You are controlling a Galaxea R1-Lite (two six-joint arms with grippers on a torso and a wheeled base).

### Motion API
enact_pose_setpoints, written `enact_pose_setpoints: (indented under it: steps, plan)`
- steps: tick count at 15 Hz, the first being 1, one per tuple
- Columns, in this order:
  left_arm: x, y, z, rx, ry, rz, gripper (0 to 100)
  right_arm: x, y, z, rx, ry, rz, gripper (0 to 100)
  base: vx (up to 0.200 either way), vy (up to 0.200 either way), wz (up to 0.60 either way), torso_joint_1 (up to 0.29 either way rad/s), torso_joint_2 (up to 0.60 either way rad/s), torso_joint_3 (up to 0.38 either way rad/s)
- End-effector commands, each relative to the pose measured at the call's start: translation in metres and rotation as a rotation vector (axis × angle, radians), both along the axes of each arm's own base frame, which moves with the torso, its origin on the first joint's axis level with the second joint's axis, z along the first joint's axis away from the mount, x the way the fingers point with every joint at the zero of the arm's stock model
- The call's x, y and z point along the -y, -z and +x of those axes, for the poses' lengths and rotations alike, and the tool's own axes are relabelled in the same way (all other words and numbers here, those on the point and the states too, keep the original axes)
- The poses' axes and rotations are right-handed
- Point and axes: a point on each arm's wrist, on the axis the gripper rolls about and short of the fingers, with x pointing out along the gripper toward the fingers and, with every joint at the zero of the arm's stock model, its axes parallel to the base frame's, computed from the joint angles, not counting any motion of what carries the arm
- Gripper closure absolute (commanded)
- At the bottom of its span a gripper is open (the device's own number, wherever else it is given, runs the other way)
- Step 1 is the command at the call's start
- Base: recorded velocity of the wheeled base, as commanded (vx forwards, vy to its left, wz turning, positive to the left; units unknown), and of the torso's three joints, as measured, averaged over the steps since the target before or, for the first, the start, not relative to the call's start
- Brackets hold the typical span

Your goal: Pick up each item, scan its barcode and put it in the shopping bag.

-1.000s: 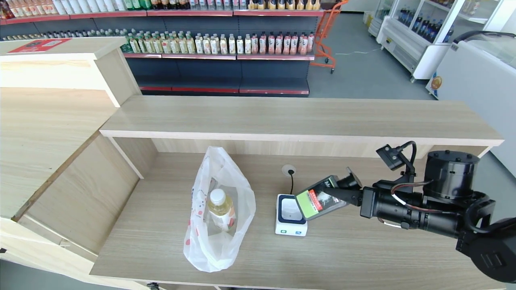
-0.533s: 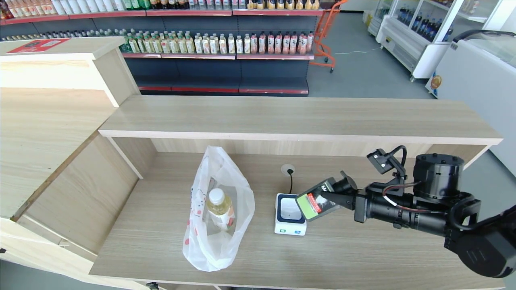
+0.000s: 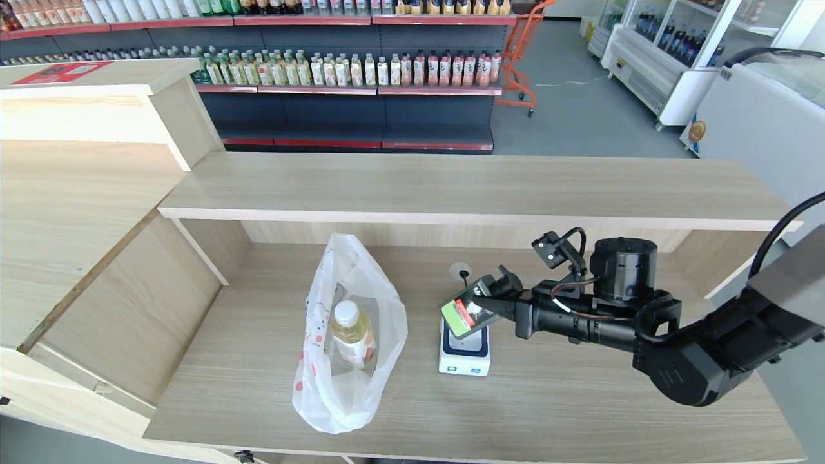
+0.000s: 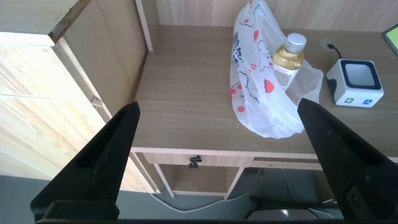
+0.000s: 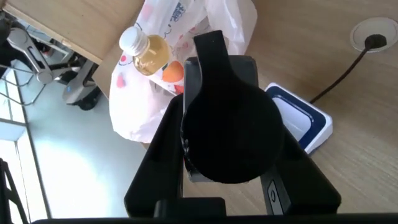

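Pinching a green-labelled box (image 3: pixel 465 313), the right jaws hover over the scanner (image 3: pixel 463 362); the left jaws hang spread.

My head camera sits high, facing forward and down over the tabletop (image 3: pixel 548 399), with shop shelves (image 3: pixel 348 71) far behind. The left wrist camera hangs back off the tabletop's near edge, looking between the spread fingers of the left pincer (image 4: pixel 217 106). The right wrist camera is close in, probably just above the right pincer (image 5: pixel 214 56) clamped on a packet (image 3: pixel 465 314), which blocks its middle. All three share the shopping bag (image 3: pixel 348 335) and scanner (image 3: pixel 464 348).
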Motion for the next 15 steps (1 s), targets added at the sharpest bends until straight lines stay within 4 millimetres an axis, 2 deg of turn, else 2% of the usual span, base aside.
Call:
enact_pose_setpoints:
  steps: [1,6,12,15]
  plan:
    - [0.0000,0.0000,0.0000,0.001,0.001,0.002,0,-0.0115,0.0124,0.0096,-0.023,-0.018,-0.006,100,0.000,0.000,0.00,0.000,0.00,0.000]
    - [0.0000,0.0000,0.0000,0.000,0.001,-0.001,0,-0.0145,0.0174,0.0135,-0.043,-0.018,-0.002,100,0.000,0.000,0.00,0.000,0.00,0.000]
    - [0.0000,0.0000,0.0000,0.000,0.001,-0.004,0,-0.0176,0.0172,0.0147,-0.037,-0.024,0.001,100,0.000,0.200,0.00,-0.002,0.00,0.000]
    - [0.0000,0.0000,0.0000,0.000,0.001,-0.005,0,-0.0171,0.0166,0.0151,-0.031,-0.021,0.003,100,0.000,0.000,0.00,0.000,0.00,0.000]
